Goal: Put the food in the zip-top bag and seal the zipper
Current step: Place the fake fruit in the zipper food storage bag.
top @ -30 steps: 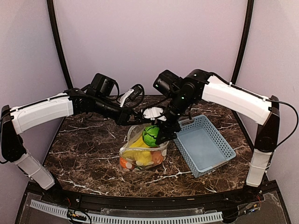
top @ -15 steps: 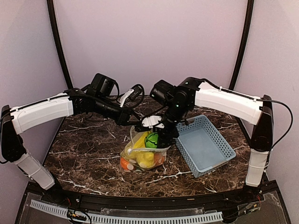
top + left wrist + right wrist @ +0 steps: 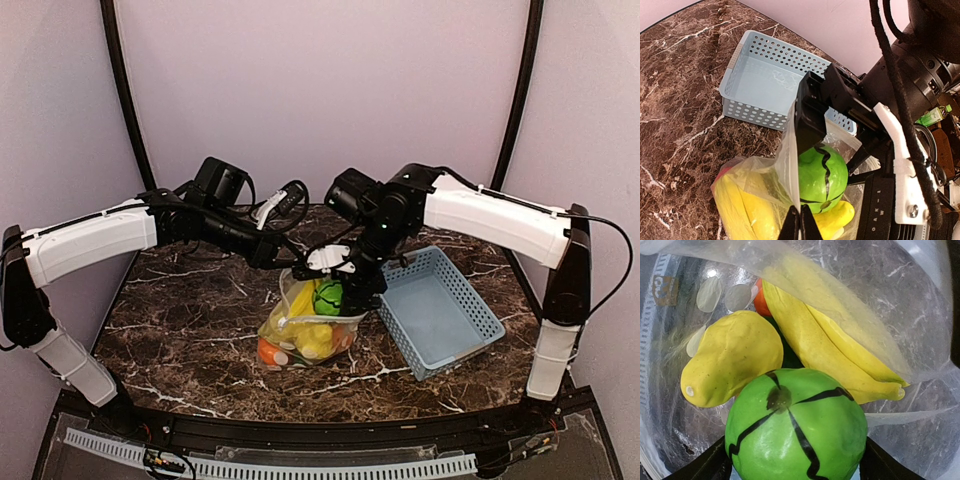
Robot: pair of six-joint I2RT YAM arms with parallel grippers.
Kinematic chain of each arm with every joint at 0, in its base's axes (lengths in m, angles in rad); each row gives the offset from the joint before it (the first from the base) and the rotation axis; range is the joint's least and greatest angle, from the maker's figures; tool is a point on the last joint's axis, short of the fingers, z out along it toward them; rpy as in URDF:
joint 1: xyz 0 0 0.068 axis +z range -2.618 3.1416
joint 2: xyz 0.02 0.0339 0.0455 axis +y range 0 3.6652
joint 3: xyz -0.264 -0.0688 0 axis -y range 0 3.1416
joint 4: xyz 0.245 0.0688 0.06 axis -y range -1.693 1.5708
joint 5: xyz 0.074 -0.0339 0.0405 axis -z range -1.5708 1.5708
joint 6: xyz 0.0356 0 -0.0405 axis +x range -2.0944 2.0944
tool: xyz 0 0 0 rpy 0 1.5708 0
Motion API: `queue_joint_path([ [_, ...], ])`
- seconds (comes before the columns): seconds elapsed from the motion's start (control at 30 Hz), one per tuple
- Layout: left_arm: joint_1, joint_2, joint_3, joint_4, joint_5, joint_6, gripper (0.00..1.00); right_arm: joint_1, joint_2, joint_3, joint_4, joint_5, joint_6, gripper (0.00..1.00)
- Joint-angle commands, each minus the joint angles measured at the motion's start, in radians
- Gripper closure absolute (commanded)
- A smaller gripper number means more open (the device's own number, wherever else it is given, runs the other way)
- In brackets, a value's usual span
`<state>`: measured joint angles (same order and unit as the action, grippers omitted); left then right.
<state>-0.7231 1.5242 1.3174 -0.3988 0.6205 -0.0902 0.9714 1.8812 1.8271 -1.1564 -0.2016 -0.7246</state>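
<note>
Nearly there: green ball [image 3: 796, 425] at the bag [image 3: 305, 330] mouth, looks like the last piece; zipping not started.

Nearest, on the marble-look table [image 3: 180, 330]: soft clear bag with white oval dots, holding 2 orange balls [image 3: 268, 350], smooth yellow bananas [image 3: 830, 350] and 1 lumpy yellow pear shape [image 3: 730, 360]. Glossy black-striped green ball sits between the right gripper [image 3: 795, 465] jaws, spread wide; can't tell if they clamp it. Left gripper [image 3: 801, 220] pressed together, pinching the bag's edge up. Farther right: light-blue perforated plastic basket [image 3: 432, 312].
</note>
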Motion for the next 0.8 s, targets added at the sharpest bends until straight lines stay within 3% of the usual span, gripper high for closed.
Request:
queue_joint_path([
  [0.0,-0.004,-0.009,0.006,-0.018,0.007,0.004,0.99,0.006,-0.047,0.006,0.0,0.01,0.008,0.12],
  [0.1,-0.003,-0.01,0.003,-0.014,0.003,0.006,0.99,0.007,-0.057,0.008,-0.002,0.007,0.012,0.01],
  [0.37,-0.004,0.004,0.005,-0.023,-0.01,0.014,0.99,-0.003,-0.139,0.017,0.007,-0.01,-0.005,0.01],
  [0.6,-0.004,0.031,0.013,-0.029,-0.012,0.028,0.99,-0.1,-0.197,0.09,0.017,-0.105,0.03,0.01],
  [0.77,-0.002,0.045,0.034,-0.034,-0.008,0.023,0.99,-0.156,-0.275,0.035,0.1,-0.09,0.056,0.01],
])
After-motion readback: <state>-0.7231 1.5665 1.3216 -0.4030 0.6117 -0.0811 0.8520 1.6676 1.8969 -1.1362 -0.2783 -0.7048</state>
